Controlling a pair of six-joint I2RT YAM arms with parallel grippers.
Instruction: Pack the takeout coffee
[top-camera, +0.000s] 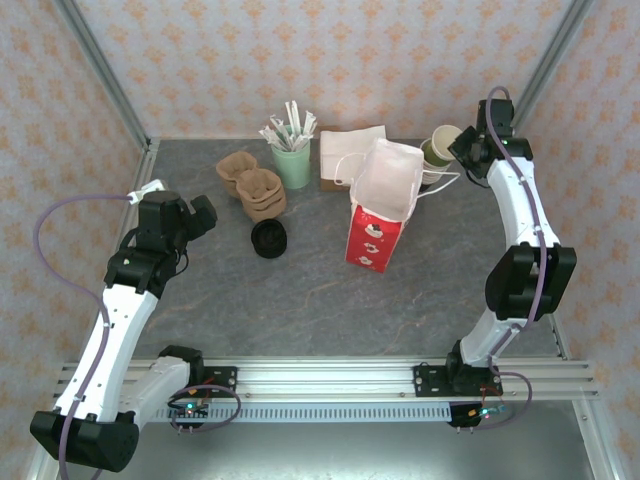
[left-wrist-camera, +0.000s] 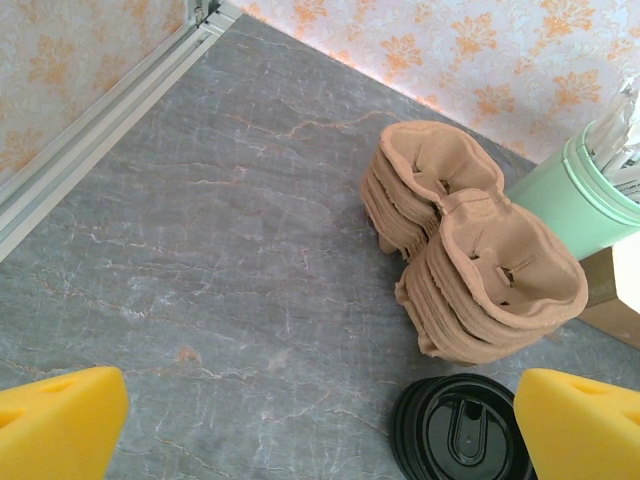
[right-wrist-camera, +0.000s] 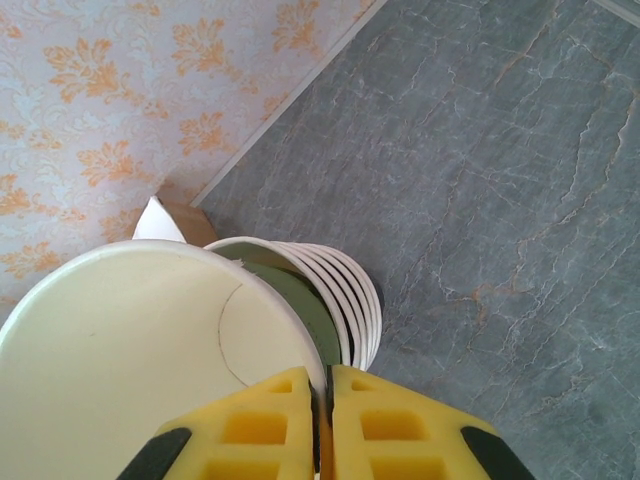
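Surface: grey marbled table (top-camera: 300, 300), wallpaper walls around.
Coffee: judged not assembled yet; cup (right-wrist-camera: 130, 340) is lidless, on top of stack (right-wrist-camera: 358, 290) at far right corner; lids (left-wrist-camera: 460, 435) left of centre.
Risk 1: nested cups may stick, so several lift together.
Risk 2: thin pinch on one wall of the rim; cup could slip, tilt or crumple on lift.
Risk 3: bag (top-camera: 383, 200) handle lies just beside stack; could snag and tip bag.
Right gripper (right-wrist-camera: 322, 385): closed narrow on cup rim, one finger inside, one outside.
Right arm: stretched to far right corner, wrist angled down over stack.
Left gripper (left-wrist-camera: 320, 425): wide, holding nothing, left of lids, near carriers (left-wrist-camera: 470, 250).
Left arm: bent, by left edge.
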